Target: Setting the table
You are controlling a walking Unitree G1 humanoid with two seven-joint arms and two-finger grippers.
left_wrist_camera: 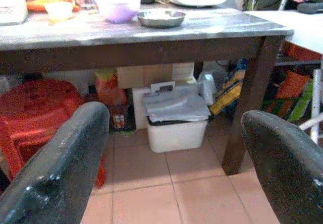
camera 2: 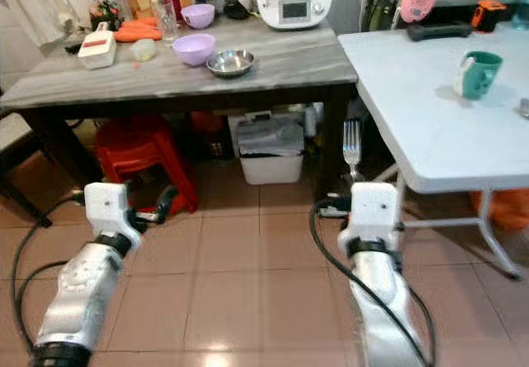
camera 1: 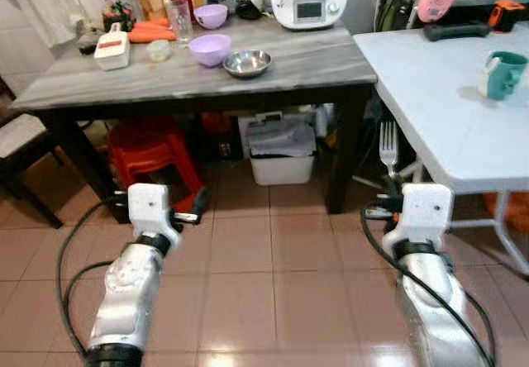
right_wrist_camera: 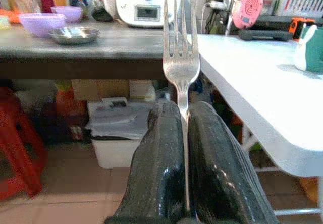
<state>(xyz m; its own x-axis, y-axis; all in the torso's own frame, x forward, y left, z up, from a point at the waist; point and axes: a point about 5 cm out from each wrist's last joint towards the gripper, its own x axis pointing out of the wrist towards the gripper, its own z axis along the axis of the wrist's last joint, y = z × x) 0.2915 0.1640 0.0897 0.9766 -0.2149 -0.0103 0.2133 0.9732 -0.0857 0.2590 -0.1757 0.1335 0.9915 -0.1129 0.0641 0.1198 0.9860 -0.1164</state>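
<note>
1. The right end effector (right_wrist_camera: 184,133) is clamped on the handle of a fork (camera 1: 388,147); the fork stands upright, tines up, its long axis roughly vertical.
2. The white table (camera 1: 438,111) lies ahead and to the right of the fork. Its near edge sits just beside the tines and appears lower than the end effector.
3. The right arm is nearer to the white table; the left arm is well apart from it.
4. The left end effector (left_wrist_camera: 171,158) is spread wide and empty, facing the dark table (camera 1: 314,61).
5. A teal mug (camera 1: 504,73) stands on the white table, far side.
6. Judgement: placing the fork calls for reaching forward-right over the edge, then lowering it.
</note>
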